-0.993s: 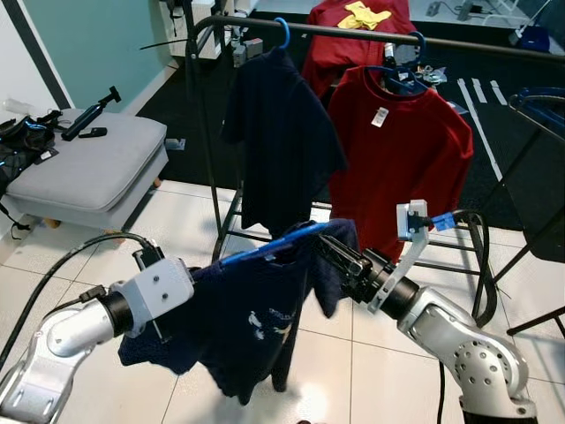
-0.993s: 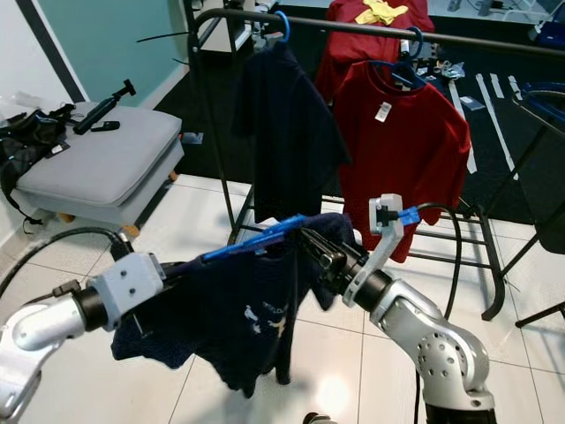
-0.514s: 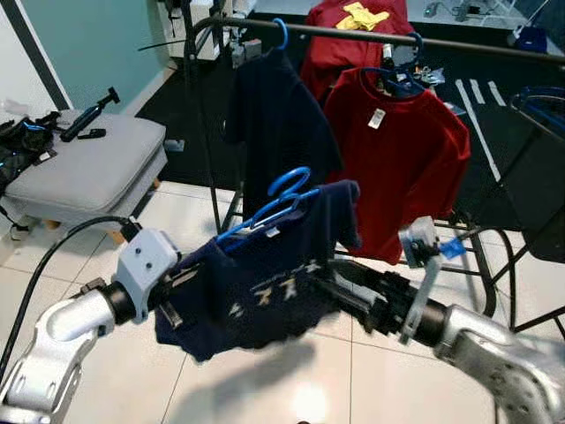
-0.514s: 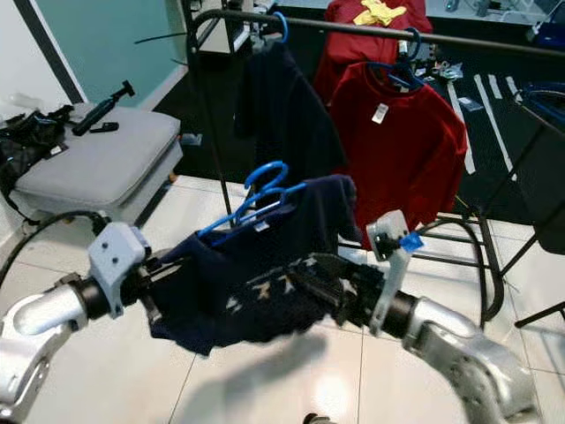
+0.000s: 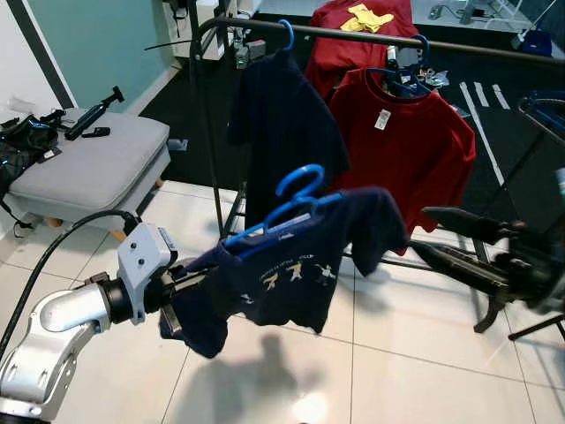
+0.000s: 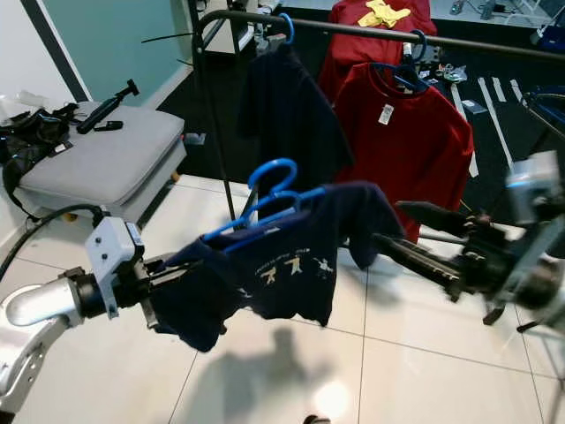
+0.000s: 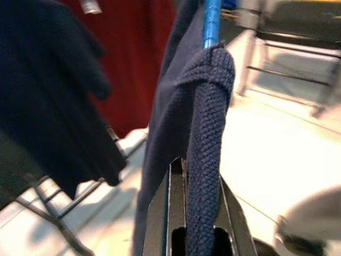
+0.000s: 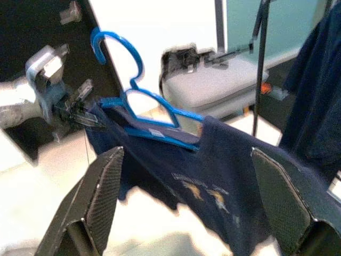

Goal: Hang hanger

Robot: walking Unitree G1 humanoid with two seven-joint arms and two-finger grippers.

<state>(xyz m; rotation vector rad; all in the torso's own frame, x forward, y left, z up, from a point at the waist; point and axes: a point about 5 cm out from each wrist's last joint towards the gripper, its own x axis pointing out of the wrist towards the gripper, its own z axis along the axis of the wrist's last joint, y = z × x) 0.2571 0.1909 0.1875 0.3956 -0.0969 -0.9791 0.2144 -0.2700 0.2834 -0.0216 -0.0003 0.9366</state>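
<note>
A blue hanger [image 5: 284,209] carries a navy T-shirt [image 5: 293,276] with small white prints and is held out over the tiled floor, hook tilted upward. My left gripper [image 5: 187,284] is shut on the hanger's left end through the shirt's shoulder; in the left wrist view the blue hanger [image 7: 211,24] rises out of the knit fabric [image 7: 205,133] pinched between the fingers. My right gripper [image 5: 434,236] hangs open to the right of the shirt, apart from it. Its wrist view shows both fingers [image 8: 100,198] spread wide, facing the hanger [image 8: 143,106] and the shirt [image 8: 216,184].
The black clothes rail [image 5: 353,34] runs across the back, with a navy shirt [image 5: 282,132] and a red shirt [image 5: 399,146] on blue hangers. A grey ottoman [image 5: 88,163] with gear stands at the left. A dark rack frame [image 5: 538,115] is at the right.
My right gripper has let go of the shirt and drawn back to the right, open. The left gripper has kept the hanger up, and the shirt now hangs freely from it.
</note>
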